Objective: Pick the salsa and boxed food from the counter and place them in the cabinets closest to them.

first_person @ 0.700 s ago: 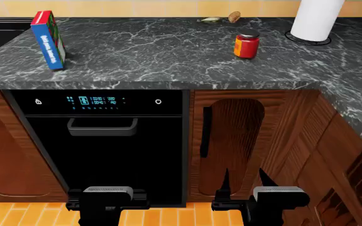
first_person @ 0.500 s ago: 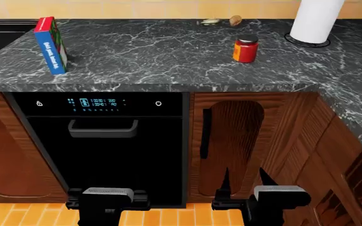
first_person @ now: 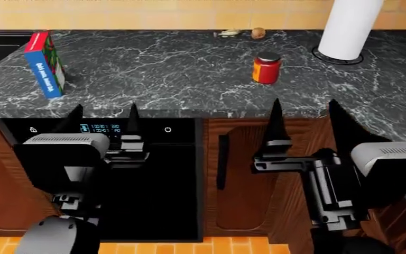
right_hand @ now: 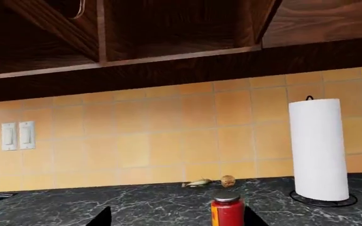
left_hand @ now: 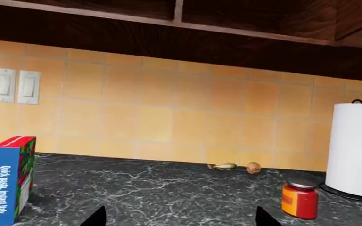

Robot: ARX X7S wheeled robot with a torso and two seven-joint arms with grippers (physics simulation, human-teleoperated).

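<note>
A black marble-look counter [first_person: 188, 69] with white lines runs under a yellow tile wall. Both arms are up in front of it, and neither holds anything. The right gripper [first_person: 302, 114] has its two fingers wide apart, and so does the left gripper [first_person: 103, 117].

The small red glass jar of salsa [first_person: 266, 68] with a dark lid stands farther back, lined up with the right fingers' gap but well apart from them. I think the right arm should go straight in, slowly, and stop with the jar between its fingers.

The flat blue cardboard box with red edges [first_person: 44, 64] stands upright to the left of the left gripper.
</note>
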